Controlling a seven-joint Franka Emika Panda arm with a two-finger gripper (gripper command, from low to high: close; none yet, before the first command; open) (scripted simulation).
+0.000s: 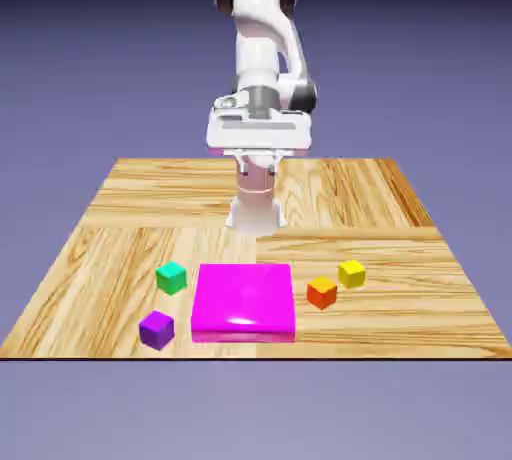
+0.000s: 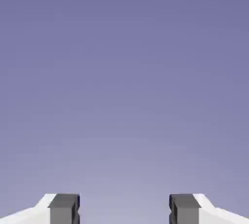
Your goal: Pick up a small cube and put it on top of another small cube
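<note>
Cubes and slab, listed from the exterior view's left, placed against the magenta slab: purple cube off its near left corner; green cube just beside its far left corner; orange cube just right of it; yellow cube right again, slightly farther back. Tool: jaws wide, nothing between them, raised well behind the slab. Approach advice: descend squarely over the yellow cube, clearing the orange neighbour. Yellow cube: small, plain, flat on the worktop.
</note>
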